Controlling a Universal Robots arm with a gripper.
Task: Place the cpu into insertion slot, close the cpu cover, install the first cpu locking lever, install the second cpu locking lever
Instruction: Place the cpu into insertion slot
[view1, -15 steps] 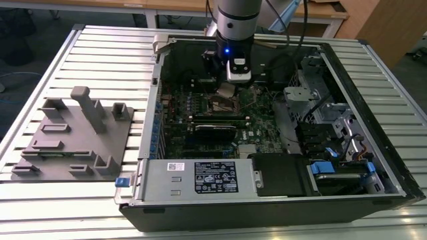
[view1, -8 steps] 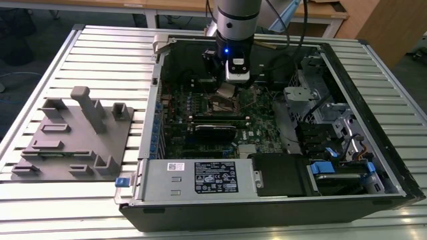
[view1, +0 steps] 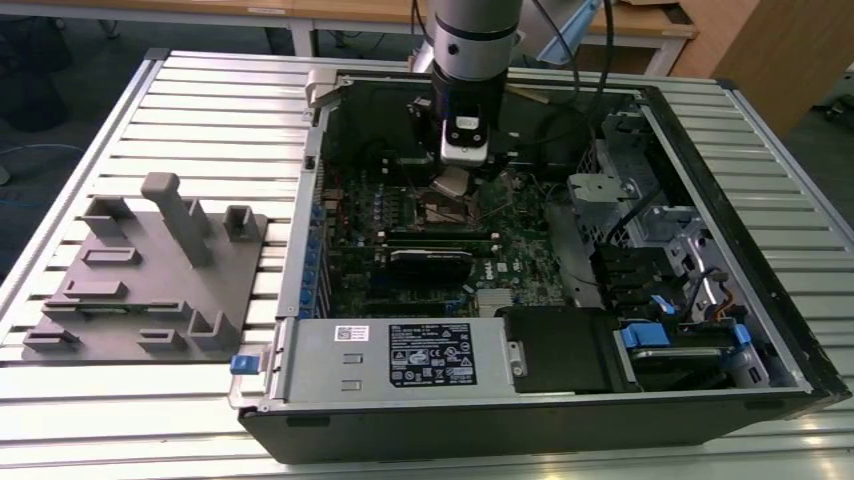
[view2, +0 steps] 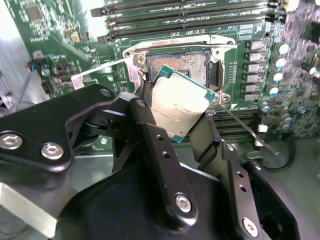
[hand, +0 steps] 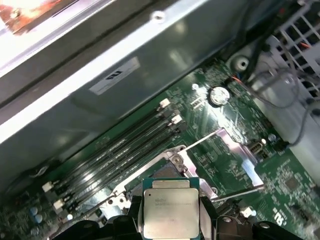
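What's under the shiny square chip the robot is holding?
The cpu, held in the gripper, hangs tilted over the insertion slot. You can see the slot's middle grid and silvery rim. Part of the slot is hidden behind the cpu.

There is one cpu (view2: 182, 107), one insertion slot (view2: 192, 65) and one computer case (view1: 534, 425). One gripper (view2: 176, 111) shows two black fingers (view2: 155, 145).

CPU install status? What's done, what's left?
Done: nothing is seated yet. The dark square insertion slot with a silvery rim is bare.
In hand: the gripper clamps the flat silver-grey square cpu, tilted just above the slot.
Left: seating it, closing the thin silver metal cpu cover, which stands open, and latching the thin wire locking levers.
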